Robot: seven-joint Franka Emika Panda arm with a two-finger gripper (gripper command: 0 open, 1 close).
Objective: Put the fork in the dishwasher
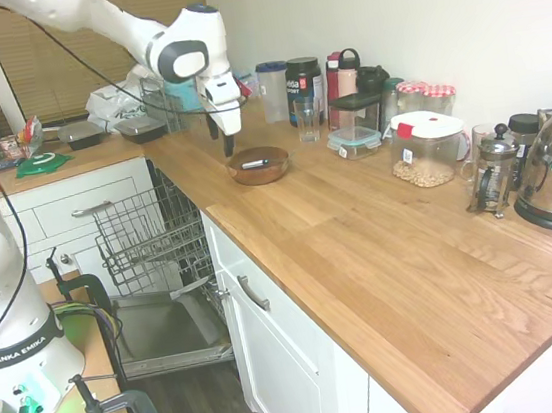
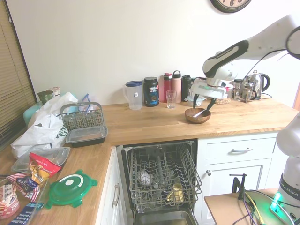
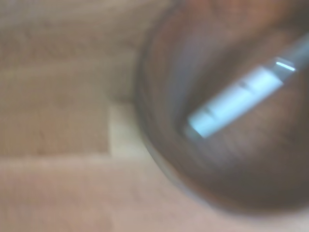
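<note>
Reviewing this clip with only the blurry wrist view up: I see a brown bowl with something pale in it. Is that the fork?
Observer: Yes, the fork lies in the brown bowl on the counter, its handle leaning on the rim.
Operator: Has the gripper got it?
Observer: No. The gripper hangs open just above the bowl.
Operator: Is the dishwasher ready?
Observer: Its door is down and the rack is pulled out, with a few items inside.
</note>
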